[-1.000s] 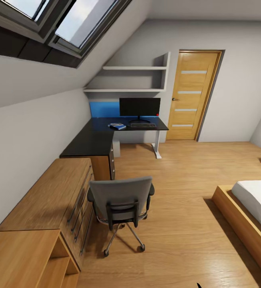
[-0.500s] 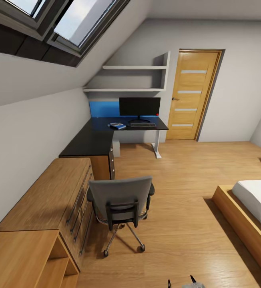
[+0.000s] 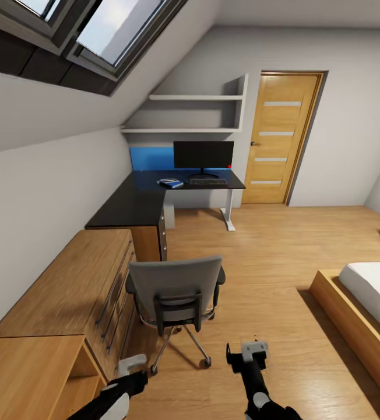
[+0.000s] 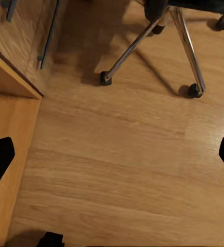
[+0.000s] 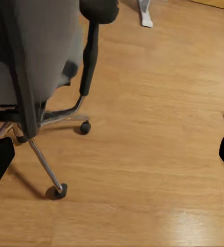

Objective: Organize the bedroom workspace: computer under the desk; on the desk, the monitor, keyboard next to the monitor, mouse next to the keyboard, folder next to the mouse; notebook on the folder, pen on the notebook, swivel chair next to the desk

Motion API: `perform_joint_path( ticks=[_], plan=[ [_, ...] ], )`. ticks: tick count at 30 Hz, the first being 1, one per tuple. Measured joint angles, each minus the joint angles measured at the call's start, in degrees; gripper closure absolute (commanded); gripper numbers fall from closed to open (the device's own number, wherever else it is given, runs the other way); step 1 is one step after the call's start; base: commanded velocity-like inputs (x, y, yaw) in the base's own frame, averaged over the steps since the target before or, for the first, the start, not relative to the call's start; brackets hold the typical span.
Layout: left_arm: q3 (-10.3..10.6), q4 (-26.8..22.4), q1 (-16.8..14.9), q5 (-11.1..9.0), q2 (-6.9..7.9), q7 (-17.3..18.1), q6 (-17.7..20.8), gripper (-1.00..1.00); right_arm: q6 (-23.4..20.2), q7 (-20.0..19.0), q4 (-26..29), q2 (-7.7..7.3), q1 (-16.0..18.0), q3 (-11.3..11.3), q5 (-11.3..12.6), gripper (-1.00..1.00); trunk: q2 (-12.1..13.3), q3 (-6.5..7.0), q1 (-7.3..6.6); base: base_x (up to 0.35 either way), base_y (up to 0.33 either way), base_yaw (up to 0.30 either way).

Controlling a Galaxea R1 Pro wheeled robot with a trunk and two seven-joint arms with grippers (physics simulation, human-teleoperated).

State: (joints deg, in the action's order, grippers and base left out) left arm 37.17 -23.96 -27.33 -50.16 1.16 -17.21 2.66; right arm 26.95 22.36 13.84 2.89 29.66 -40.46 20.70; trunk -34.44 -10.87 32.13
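Observation:
The swivel chair [image 3: 175, 290] stands on the wood floor with its grey back toward me, well short of the black L-shaped desk [image 3: 133, 205]. On the desk's far wing stand the monitor [image 3: 203, 155] and, in front of it, the keyboard [image 3: 208, 182]. Left of the keyboard lies the blue folder [image 3: 171, 184] with something small on top, too small to make out. A pale box under the desk may be the computer [image 3: 169, 214]. My left gripper [image 3: 130, 366] [image 4: 112, 157] and right gripper [image 3: 246, 352] [image 5: 112, 154] hover open and empty behind the chair, over bare floor to either side of its chrome base [image 4: 142, 41] [image 5: 42, 167].
A light wooden chest [image 3: 76, 286] and low open shelving [image 3: 35, 373] line the left wall beside the chair. A bed [image 3: 370, 300] fills the right side. The wooden door [image 3: 280, 137] and wall shelves [image 3: 196, 114] are at the far end. Open floor runs between chair and desk.
Both arms have come up into the head view's lower edge, the right one first, then the left. The chair and the desk items have not moved.

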Motion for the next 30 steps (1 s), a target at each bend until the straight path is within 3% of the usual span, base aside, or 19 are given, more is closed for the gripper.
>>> perform_joint_path(
  ticks=[2,5,10,12,16,18,23,30],
  plan=[
    [-0.01,0.64,-2.27,-0.11,-0.05,0.04,0.23,-1.00,-0.61,0.01,0.00,0.39,2.37,0.20,1.76,-1.00,-0.81,-0.37,0.44,0.000,0.000,0.000],
    [-0.06,1.67,-6.50,-0.20,-0.20,0.14,1.82,-1.00,-3.42,-0.17,-0.06,0.85,7.44,0.38,6.43,-1.00,-2.01,-0.90,1.10,0.000,0.000,0.000],
    [-0.26,3.37,-8.76,-0.73,-0.45,0.20,3.46,-1.00,-6.28,-0.35,0.00,1.28,10.90,0.45,11.54,-1.00,-4.03,-1.82,2.19,0.000,0.000,0.000],
    [0.18,7.18,-9.11,-1.01,-0.90,0.17,1.12,-1.00,-6.73,-0.82,-0.18,1.53,11.46,0.33,12.62,-1.00,-4.83,-2.19,2.64,0.000,0.000,0.000],
    [-0.09,10.51,-9.29,-0.47,-1.64,0.07,-5.18,-1.00,-6.93,-5.29,-1.23,2.80,11.74,0.36,13.25,-1.00,-6.44,-2.91,3.52,0.000,0.000,0.000],
    [-0.05,11.44,-9.31,-0.51,-1.76,0.06,-6.58,-1.00,-6.92,-7.03,-2.48,3.19,11.78,0.35,13.34,-1.00,-7.25,-3.27,3.96,0.000,0.000,0.000],
    [0.05,13.22,-9.35,-0.48,-1.94,0.01,-8.40,-1.00,-6.58,-9.52,-6.60,4.45,11.82,0.36,13.47,-1.00,-9.26,-4.17,5.06,0.000,0.000,0.000],
    [0.19,13.98,-9.36,-0.53,-2.54,-0.08,-8.91,-1.00,-6.36,-10.30,-8.21,4.72,11.86,0.55,13.51,-1.00,-12.07,-5.43,6.59,0.000,0.000,0.000]
  ],
)
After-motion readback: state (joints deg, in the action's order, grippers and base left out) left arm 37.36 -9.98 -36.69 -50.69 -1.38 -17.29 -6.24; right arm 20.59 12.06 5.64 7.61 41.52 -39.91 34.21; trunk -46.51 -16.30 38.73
